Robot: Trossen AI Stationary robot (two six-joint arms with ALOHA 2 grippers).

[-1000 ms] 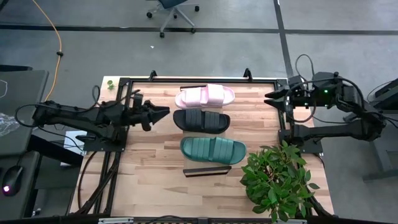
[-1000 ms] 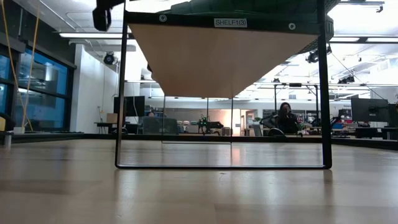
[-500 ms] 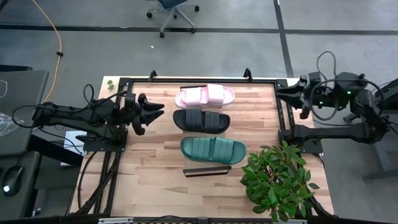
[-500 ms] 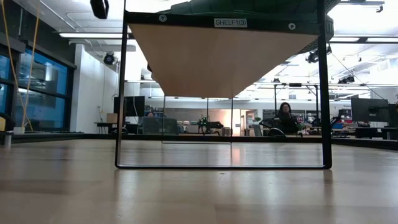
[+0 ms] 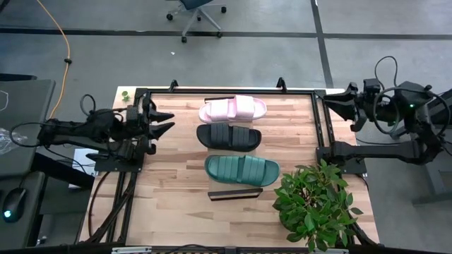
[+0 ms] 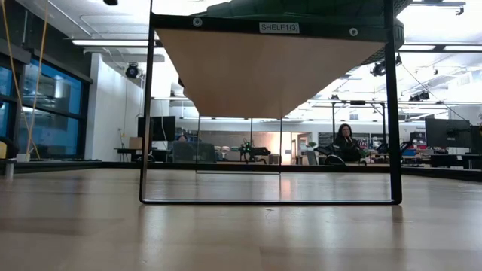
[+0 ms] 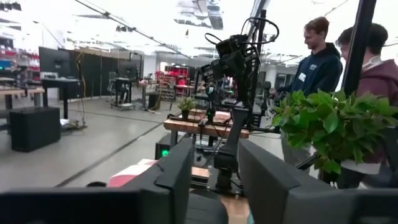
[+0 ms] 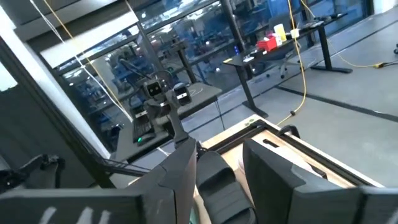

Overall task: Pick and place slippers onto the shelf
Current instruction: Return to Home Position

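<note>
Three slippers lie in a row on the shelf (image 5: pixel 277 144), soles down: a pale pink one (image 5: pixel 233 109) farthest, a black one (image 5: pixel 228 137) in the middle, and a teal green one (image 5: pixel 242 170) nearest. The low view shows the shelf's underside (image 6: pixel 271 71) on its dark frame. My left gripper (image 5: pixel 169 121) hovers open at the table's left edge, pointing level toward the slippers, with nothing between its fingers (image 7: pixel 214 155). My right gripper (image 5: pixel 326 106) is open and empty at the table's far right edge (image 8: pixel 221 152).
A leafy potted plant (image 5: pixel 314 204) stands at the table's near right corner. A dark bar (image 5: pixel 236 192) lies just in front of the teal slipper. Black frame rails (image 5: pixel 134 106) border the tabletop. Two people (image 7: pixel 320 59) stand beyond the table in the left wrist view.
My left gripper has drawn back toward the table's left edge, risen a little and rolled about its own axis. My right gripper has drawn back toward the right edge and risen slightly. The three slippers have stayed where they were.
</note>
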